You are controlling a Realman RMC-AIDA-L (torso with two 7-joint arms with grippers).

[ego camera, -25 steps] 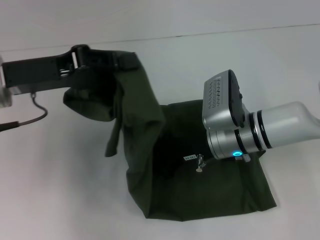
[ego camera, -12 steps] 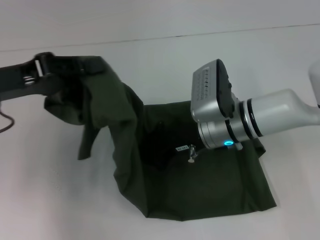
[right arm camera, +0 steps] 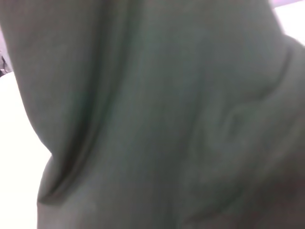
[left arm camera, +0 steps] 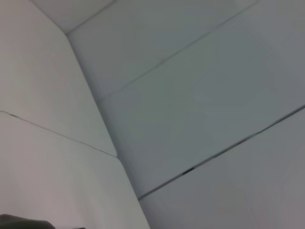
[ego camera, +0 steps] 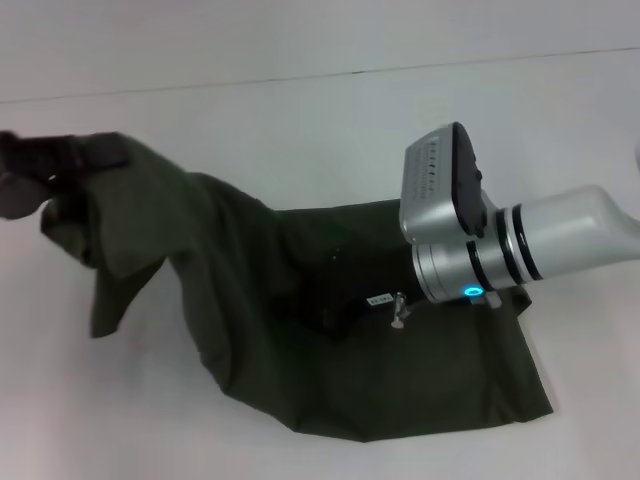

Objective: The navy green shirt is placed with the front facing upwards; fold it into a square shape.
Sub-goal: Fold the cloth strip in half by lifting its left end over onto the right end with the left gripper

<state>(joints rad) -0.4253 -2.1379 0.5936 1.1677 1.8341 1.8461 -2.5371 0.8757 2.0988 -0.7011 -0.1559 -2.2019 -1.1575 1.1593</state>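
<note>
Fingers of the left gripper (ego camera: 85, 152) are pressed together on a bunched edge of the navy green shirt (ego camera: 330, 340), at the far left of the scene; cloth wraps around them, so the gap between them cannot be made out beyond that pinch. The gripper holds this edge lifted above the table (ego camera: 300, 120), and the fabric runs down from it in a slanted ridge towards the centre. A loose flap of the shirt hangs below the held edge on the left side.

Fingers of the right gripper (ego camera: 395, 325) are left of the silver wrist housing, hard to see against the dark cloth; whether they are spread or closed cannot be told. The gripper sits low over the middle of the shirt, the arm entering from the right. A blue ring light shows on the housing.

The remainder of the shirt lies flat on the table, centre to near right, its near edge roughly straight with a corner at the near right. No print is visible on the exposed surface.

The right wrist view is filled with green fabric (right arm camera: 157, 119) in folds. The left wrist view shows only pale panels, with a sliver of green cloth at one edge.
</note>
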